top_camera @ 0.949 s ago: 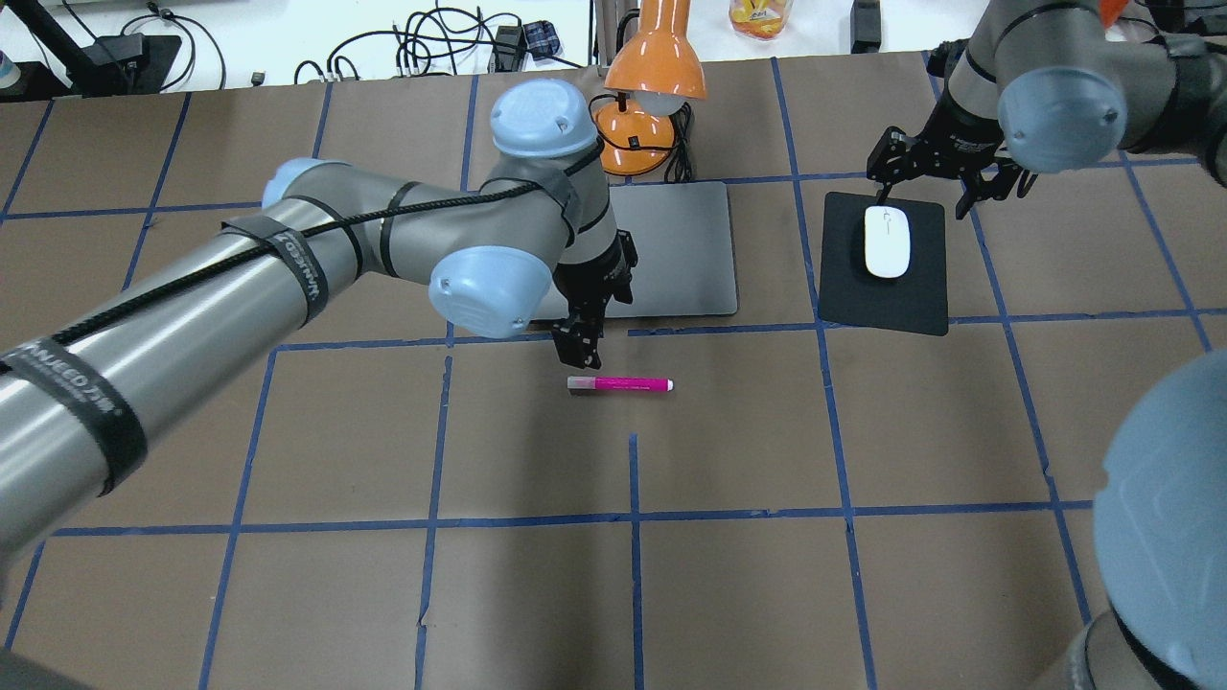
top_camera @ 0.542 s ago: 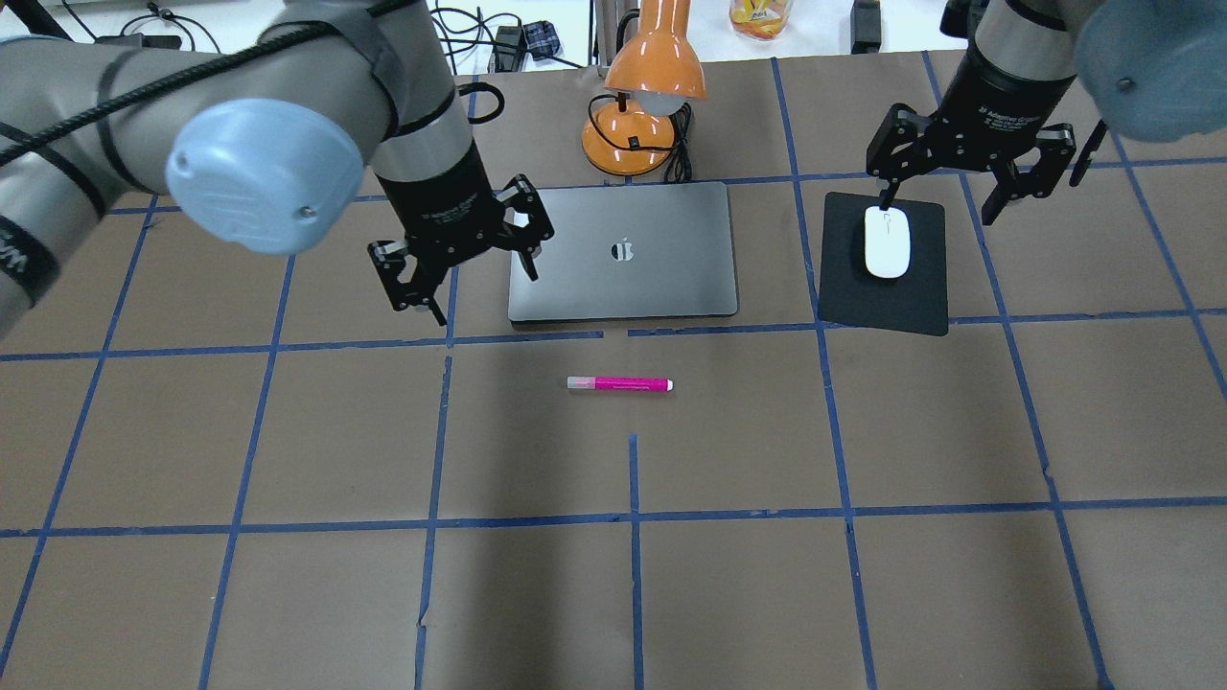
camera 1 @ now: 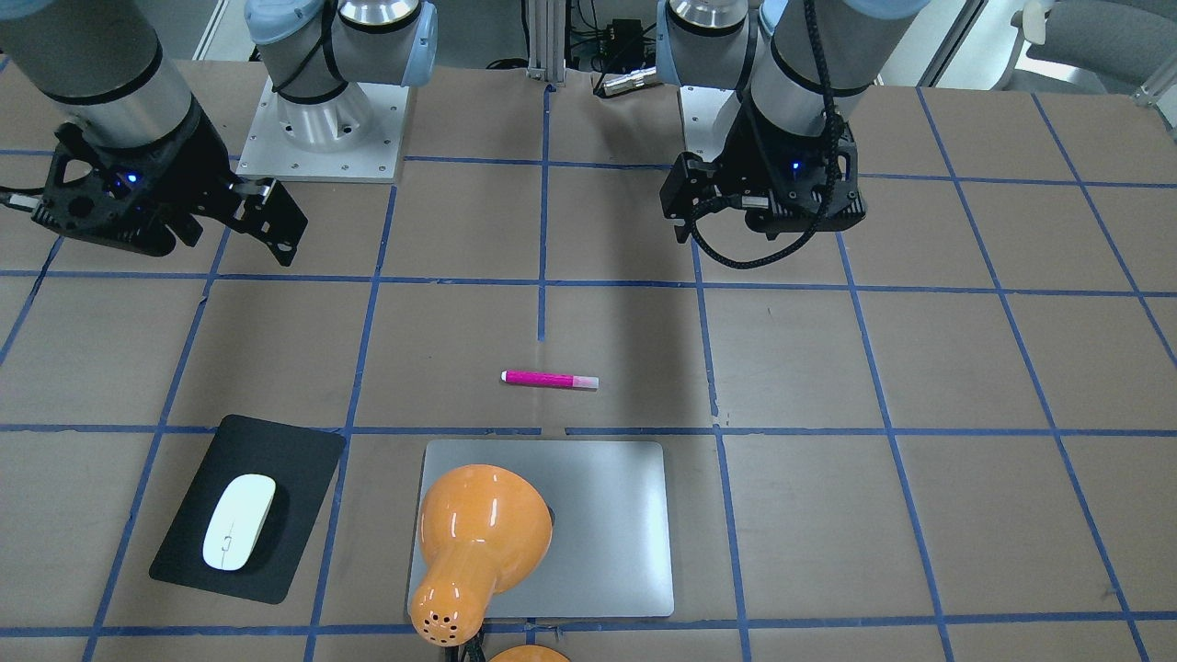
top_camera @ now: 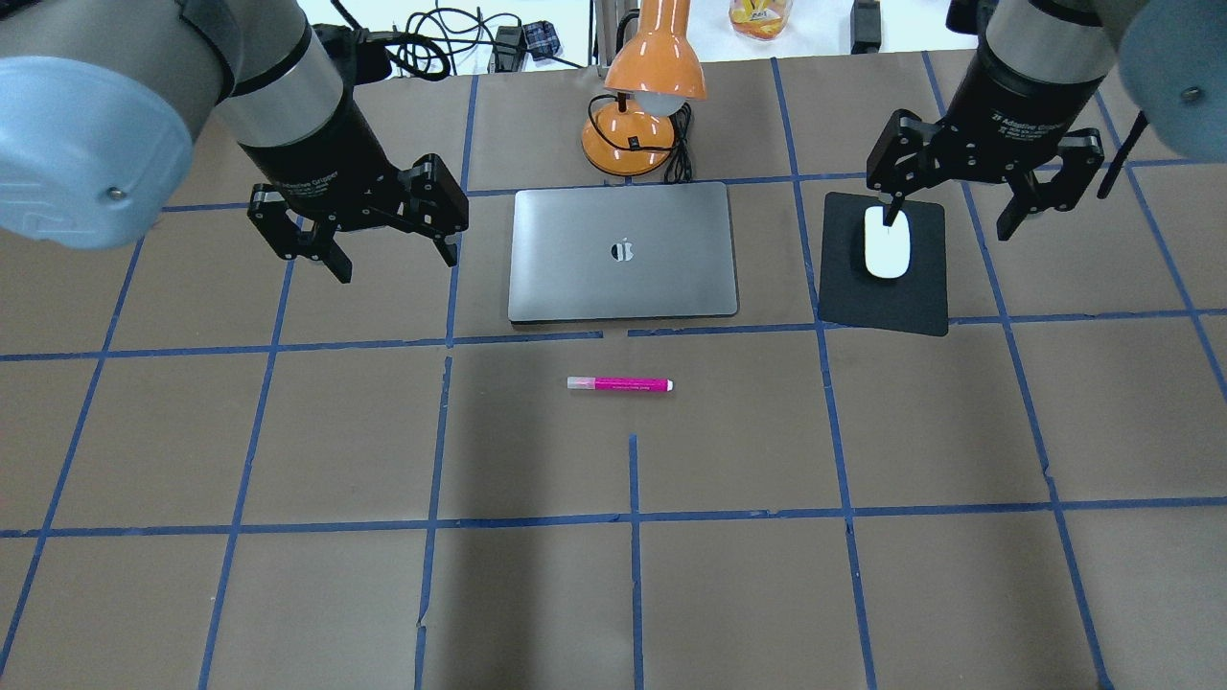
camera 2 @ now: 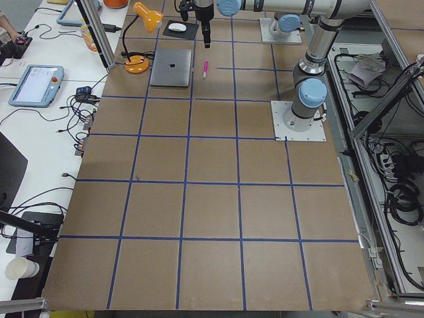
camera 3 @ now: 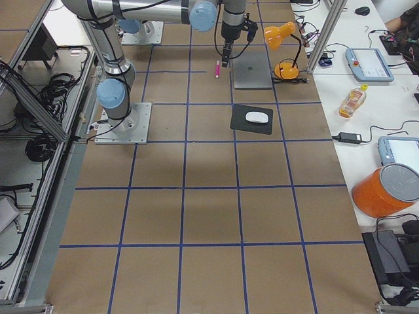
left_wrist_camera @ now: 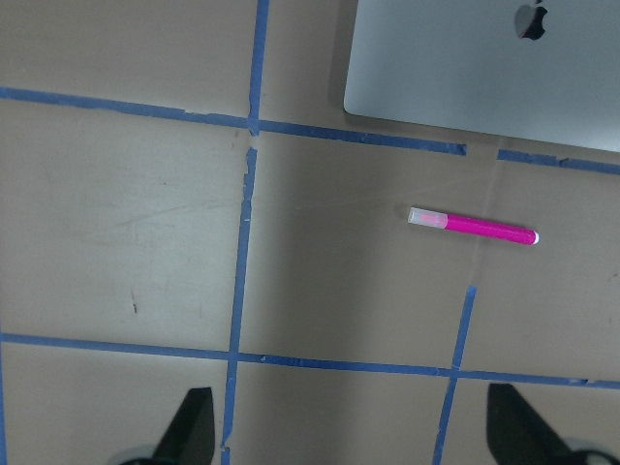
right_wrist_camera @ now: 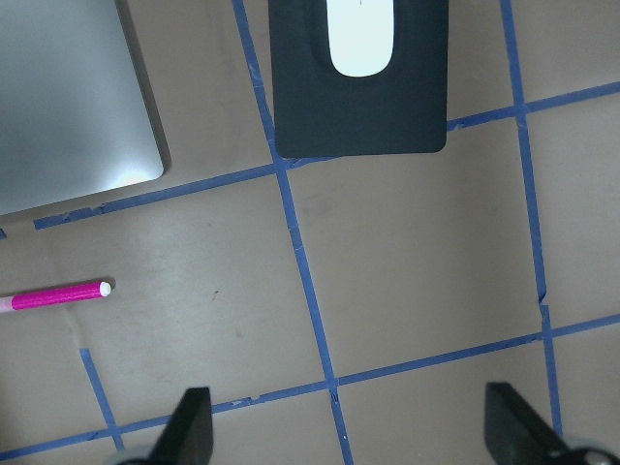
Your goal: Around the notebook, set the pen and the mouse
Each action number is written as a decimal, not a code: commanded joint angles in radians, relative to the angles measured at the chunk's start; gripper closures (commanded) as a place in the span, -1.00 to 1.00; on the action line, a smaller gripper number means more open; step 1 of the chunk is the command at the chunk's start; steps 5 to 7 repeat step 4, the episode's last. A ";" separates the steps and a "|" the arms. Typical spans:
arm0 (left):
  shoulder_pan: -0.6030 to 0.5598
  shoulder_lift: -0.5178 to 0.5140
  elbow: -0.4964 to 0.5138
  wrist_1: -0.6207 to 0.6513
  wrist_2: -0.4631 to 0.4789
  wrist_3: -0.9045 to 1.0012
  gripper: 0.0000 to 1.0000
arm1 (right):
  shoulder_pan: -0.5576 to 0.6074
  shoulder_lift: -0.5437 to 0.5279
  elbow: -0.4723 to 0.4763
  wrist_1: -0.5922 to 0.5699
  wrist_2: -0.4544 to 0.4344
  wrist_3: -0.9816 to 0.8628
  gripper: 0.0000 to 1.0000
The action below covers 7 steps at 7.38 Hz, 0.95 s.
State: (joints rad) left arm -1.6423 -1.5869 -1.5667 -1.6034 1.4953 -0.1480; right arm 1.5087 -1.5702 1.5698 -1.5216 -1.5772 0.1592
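The magenta pen (top_camera: 619, 384) lies flat on the brown table, just in front of the silver-grey notebook (top_camera: 575, 278), with a gap between them. The white mouse (top_camera: 887, 251) rests on a black pad to the notebook's right. My left gripper (top_camera: 395, 259) hangs open and empty in the air left of the notebook. My right gripper (top_camera: 949, 222) hangs open and empty in the air in front of the mouse. The left wrist view shows the pen (left_wrist_camera: 473, 226) and the notebook's corner (left_wrist_camera: 465, 58). In the right wrist view are the mouse (right_wrist_camera: 360, 39) and the pen's tip (right_wrist_camera: 53, 295).
The black mouse pad (top_camera: 887, 302) lies right of the notebook. An orange desk lamp (top_camera: 652, 86) stands behind the notebook, its head leaning over it in the front view (camera 1: 478, 542). Blue tape lines grid the brown table. Cables and a bottle lie beyond the far edge.
My left arm has swung away from above the pen to the notebook's left, uncovering the notebook. My right gripper has risen. Pen and mouse have not moved.
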 commanded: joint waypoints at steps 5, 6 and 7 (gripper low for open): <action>0.018 0.005 0.016 0.022 0.005 0.014 -1.00 | 0.001 -0.062 0.012 0.014 0.000 0.000 -1.00; 0.018 0.005 0.016 0.022 0.005 0.014 -1.00 | 0.001 -0.062 0.012 0.014 0.000 0.000 -1.00; 0.018 0.005 0.016 0.022 0.005 0.014 -1.00 | 0.001 -0.062 0.012 0.014 0.000 0.000 -1.00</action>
